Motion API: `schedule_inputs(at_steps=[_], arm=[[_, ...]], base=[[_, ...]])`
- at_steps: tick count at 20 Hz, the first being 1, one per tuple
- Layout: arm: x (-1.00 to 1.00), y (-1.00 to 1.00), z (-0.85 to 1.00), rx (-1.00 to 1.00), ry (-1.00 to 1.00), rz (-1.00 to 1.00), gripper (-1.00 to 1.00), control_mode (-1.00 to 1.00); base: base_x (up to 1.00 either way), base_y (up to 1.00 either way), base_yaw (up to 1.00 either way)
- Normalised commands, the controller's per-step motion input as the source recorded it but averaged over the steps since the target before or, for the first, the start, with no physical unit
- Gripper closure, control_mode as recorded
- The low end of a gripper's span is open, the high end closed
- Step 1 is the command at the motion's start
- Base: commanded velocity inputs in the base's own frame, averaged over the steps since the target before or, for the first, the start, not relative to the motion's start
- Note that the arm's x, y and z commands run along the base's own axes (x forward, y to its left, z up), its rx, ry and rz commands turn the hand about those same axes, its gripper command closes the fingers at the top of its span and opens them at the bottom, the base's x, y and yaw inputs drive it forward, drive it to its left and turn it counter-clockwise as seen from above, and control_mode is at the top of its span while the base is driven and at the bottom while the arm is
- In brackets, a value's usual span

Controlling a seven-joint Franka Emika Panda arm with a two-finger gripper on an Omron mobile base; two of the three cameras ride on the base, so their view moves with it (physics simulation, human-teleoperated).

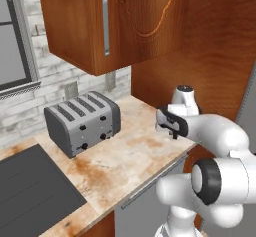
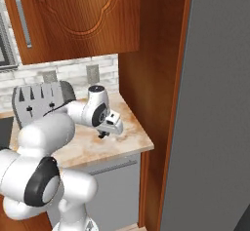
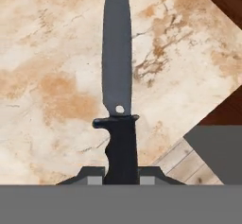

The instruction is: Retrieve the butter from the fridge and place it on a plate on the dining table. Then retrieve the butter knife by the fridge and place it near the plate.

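Closest to you in the hand view, the gripper (image 3: 122, 176) has its 2 fingers closed tight against the black handle of the butter knife (image 3: 118, 95), one on either side. The blade points away from the hand, above the marbled counter (image 3: 47, 67). From the base cameras you see the gripper (image 2: 103, 134) above the counter's right end, near the tall grey fridge (image 2: 215, 108). Farther back sits a grey toaster (image 1: 82, 122), then the brick wall (image 1: 55, 76) and wooden cabinets (image 1: 110, 21).

Grey four-slot toaster (image 1: 82, 122) on marbled counter (image 1: 120, 163) — wooden cabinet (image 1: 110, 21) above, black cooktop (image 1: 32, 193) alongside
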Motion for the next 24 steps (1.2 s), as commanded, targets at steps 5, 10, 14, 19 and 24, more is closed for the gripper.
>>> schedule_inputs(at_steps=[5, 10, 14, 19, 24], arm=[[-0.82, 0.14, 1.0, 0.06, 0.0, 0.0, 1.0, -1.0], [-0.88, 0.3, 0.83, -0.01, -0.11, 0.0, 1.0, -1.0], [-0.8, 0.22, 0.65, -0.08, -0.12, 0.0, 1.0, -1.0], [-0.48, 0.02, 0.16, 0.0, -0.06, 0.0, 1.0, -1.0], [0.0, -0.1, 0.0, 0.01, 0.06, 0.0, 1.0, -1.0]], base=[[0.0, 0.0, 0.0], [0.0, 0.0, 0.0], [0.0, 0.0, 0.0], [0.0, 0.0, 0.0], [0.0, 0.0, 0.0]])
